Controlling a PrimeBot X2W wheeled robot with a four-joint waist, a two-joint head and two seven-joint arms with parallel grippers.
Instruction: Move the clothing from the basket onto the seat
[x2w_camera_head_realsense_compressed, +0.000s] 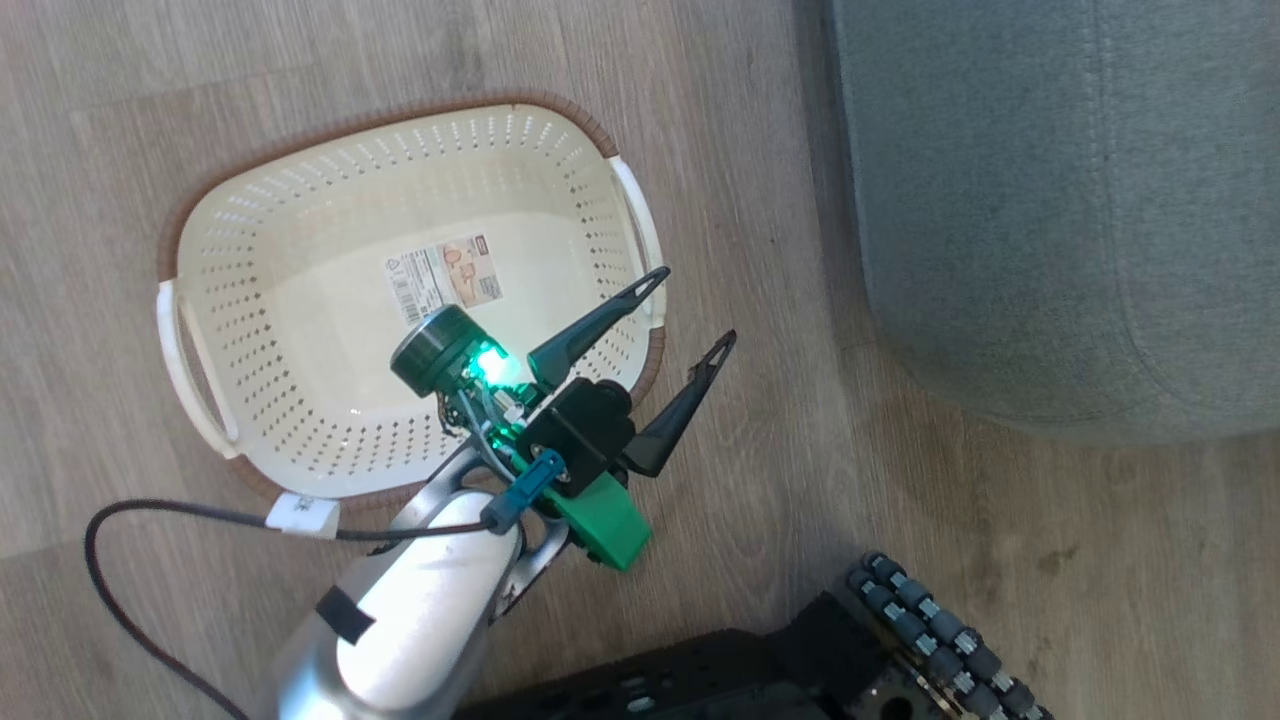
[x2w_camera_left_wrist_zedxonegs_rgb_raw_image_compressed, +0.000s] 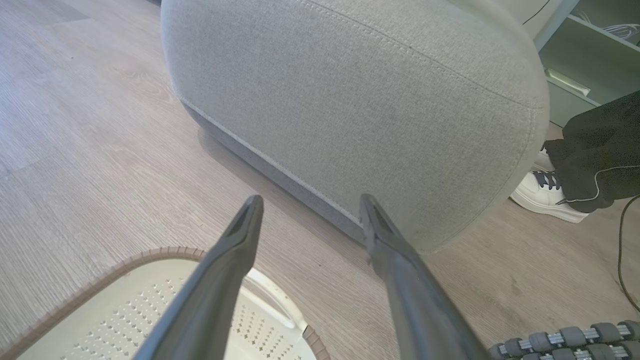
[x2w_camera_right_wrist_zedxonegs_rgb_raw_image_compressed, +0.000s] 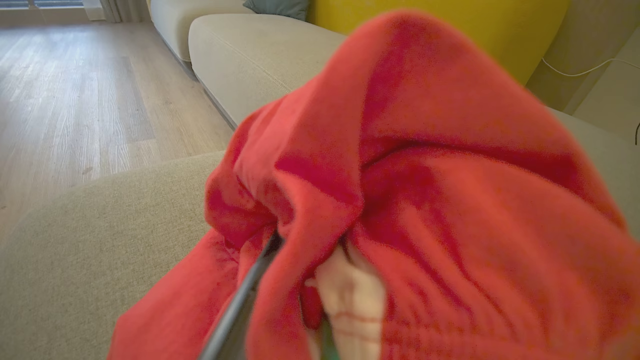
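Note:
The cream basket (x2w_camera_head_realsense_compressed: 250, 300) lies on the wooden floor with only its label sticker (x2w_camera_head_realsense_compressed: 445, 275) inside. My left gripper (x2w_camera_head_realsense_compressed: 697, 305) hangs open over the basket's right rim, its fingers pointing toward the grey seat (x2w_camera_head_realsense_compressed: 1050, 200). The left wrist view has the same open fingers (x2w_camera_left_wrist_zedxonegs_rgb_raw_image_compressed: 235, 260), with the basket's rim (x2w_camera_left_wrist_zedxonegs_rgb_raw_image_compressed: 150, 255) below them and the seat's rounded corner (x2w_camera_left_wrist_zedxonegs_rgb_raw_image_compressed: 350, 100) ahead. Red clothing (x2w_camera_right_wrist_zedxonegs_rgb_raw_image_compressed: 425, 200) with a pale lining drapes over my right gripper (x2w_camera_right_wrist_zedxonegs_rgb_raw_image_compressed: 305, 260), bunched around it above the seat cushion (x2w_camera_right_wrist_zedxonegs_rgb_raw_image_compressed: 100, 240). One dark finger (x2w_camera_right_wrist_zedxonegs_rgb_raw_image_compressed: 239, 306) shows; the other is hidden.
A person's white shoe (x2w_camera_left_wrist_zedxonegs_rgb_raw_image_compressed: 547, 192) and dark trouser leg (x2w_camera_left_wrist_zedxonegs_rgb_raw_image_compressed: 600, 155) stand past the seat's corner. My wheeled base with rollers (x2w_camera_head_realsense_compressed: 940, 640) is at the bottom. A black cable (x2w_camera_head_realsense_compressed: 150, 515) trails from the left arm. A yellow cushion (x2w_camera_right_wrist_zedxonegs_rgb_raw_image_compressed: 450, 30) sits behind the clothing.

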